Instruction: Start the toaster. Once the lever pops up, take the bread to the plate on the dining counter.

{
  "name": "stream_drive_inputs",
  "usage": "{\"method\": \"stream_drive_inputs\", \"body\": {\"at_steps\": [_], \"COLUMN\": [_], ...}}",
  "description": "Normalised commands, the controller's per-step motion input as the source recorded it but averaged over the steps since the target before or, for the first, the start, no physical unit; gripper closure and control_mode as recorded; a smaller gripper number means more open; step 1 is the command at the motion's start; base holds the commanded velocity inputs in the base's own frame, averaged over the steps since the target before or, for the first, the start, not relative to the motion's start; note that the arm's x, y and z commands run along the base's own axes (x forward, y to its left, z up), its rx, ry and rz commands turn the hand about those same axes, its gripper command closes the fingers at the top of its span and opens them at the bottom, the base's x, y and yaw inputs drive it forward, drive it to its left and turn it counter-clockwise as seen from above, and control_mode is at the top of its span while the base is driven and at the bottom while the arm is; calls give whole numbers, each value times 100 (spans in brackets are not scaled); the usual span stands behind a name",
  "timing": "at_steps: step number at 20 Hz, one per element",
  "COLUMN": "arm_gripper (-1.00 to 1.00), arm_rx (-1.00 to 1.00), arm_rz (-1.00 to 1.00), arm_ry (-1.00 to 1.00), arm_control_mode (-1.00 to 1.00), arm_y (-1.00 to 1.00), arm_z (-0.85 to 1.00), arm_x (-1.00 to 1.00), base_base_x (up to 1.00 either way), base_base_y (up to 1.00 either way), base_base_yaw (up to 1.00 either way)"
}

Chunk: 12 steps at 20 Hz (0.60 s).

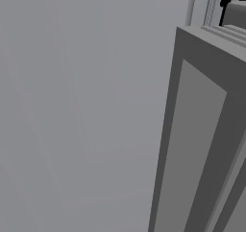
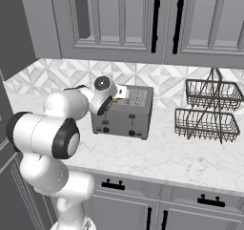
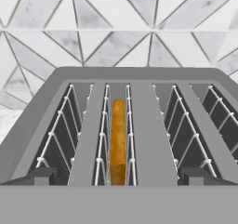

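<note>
Hand view looks straight down the top of the toaster (image 3: 135, 121): four slots with wire guides, and the bread (image 3: 118, 141) stands on edge in the second slot from the left, its orange-brown crust below the slot's rim. The two dark fingertips (image 3: 39, 175) stand far apart at the bottom, one at each side of the slots, so the hand (image 3: 118, 176) is wide open and grips nothing. Behind the toaster runs a wall of white and grey triangular tiles (image 3: 116, 23).

From the right base view, the toaster (image 2: 125, 112) sits on the marble bench (image 2: 181, 160) against the tiled wall, with two dark knobs on its front. The arm (image 2: 52, 133) bends up from the lower left and reaches over the toaster's left end; the hand itself is mostly hidden behind the wrist, seemingly just above the slots. A two-tier wire basket (image 2: 209, 112) stands to the toaster's right, well apart. Grey cabinets (image 2: 143, 19) with dark handles hang above.

The left base view faces a plain grey panel (image 1: 72, 106) and a cabinet side (image 1: 197, 144).
</note>
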Motion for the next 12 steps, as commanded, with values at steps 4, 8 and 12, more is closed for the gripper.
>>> {"method": "stream_drive_inputs", "body": {"at_steps": [4, 8, 12], "arm_gripper": [-100, -100, -100], "arm_rx": [0, 0, 0], "arm_rz": [0, 0, 0], "arm_ry": [0, 0, 0], "arm_control_mode": [-100, -100, -100], "arm_y": [0, 0, 0], "arm_z": [0, 0, 0], "arm_x": [0, 0, 0], "base_base_x": [0, 0, 0], "base_base_y": [0, 0, 0], "base_base_yaw": [0, 0, 0]}}
